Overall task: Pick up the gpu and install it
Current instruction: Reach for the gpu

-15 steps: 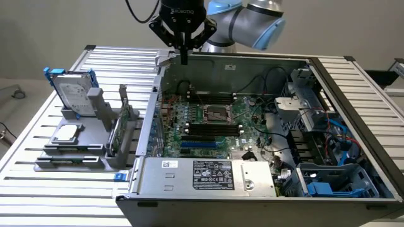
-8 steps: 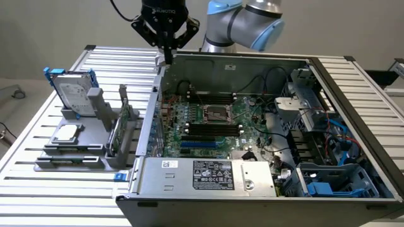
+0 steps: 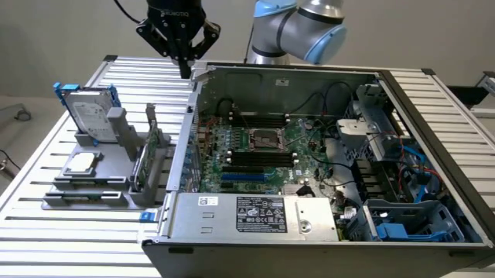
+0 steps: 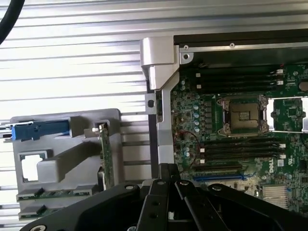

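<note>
The gpu point(image 3: 146, 155) stands on its long edge in a slot of the grey holder point(image 3: 85, 198), at the exterior view's left of the open computer case point(image 3: 182, 147). Its green board shows edge-on as a thin strip. In the wrist view the gpu point(image 4: 106, 156) is a narrow green line in the holder point(image 4: 62, 159). My gripper point(image 3: 184, 70) hangs high above the case's rear corner, well above and behind the gpu. The fingers point(image 4: 169, 174) are shut together with nothing between them.
A silver hard drive in a blue frame point(image 3: 90, 113) and a small square CPU chip point(image 3: 83, 164) sit in the same holder. Inside the case lie the motherboard point(image 3: 259, 152), its CPU socket point(image 4: 243, 115), a power supply point(image 3: 255, 214) and cables. A ribbed aluminium table point(image 3: 46, 168) carries everything.
</note>
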`<state>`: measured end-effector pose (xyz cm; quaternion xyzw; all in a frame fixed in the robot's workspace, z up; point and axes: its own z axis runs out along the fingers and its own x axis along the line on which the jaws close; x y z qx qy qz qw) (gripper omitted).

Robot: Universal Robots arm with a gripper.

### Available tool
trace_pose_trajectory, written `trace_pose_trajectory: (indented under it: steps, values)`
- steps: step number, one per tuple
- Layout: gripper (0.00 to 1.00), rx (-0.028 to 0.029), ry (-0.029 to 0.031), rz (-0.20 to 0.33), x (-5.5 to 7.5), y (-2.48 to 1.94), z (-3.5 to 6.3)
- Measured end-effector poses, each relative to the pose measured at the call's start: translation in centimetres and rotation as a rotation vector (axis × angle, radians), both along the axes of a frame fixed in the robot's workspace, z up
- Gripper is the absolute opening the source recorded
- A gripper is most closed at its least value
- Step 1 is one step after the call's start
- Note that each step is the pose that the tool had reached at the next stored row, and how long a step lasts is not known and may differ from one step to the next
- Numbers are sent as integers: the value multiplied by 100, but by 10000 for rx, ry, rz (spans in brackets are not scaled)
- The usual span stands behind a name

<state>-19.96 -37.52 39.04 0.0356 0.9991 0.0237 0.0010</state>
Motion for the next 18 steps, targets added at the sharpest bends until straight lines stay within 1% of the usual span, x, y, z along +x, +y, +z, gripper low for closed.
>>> trace_pose_trajectory:
  steps: [12,16,17,18]
  values:
    - [11,-2,84,0,-545,7,-39]
    - [11,-21,109,1,-725,10,-65]
    - [11,-34,119,1,-772,10,-69]
    - [11,-60,130,1,-812,10,-72]
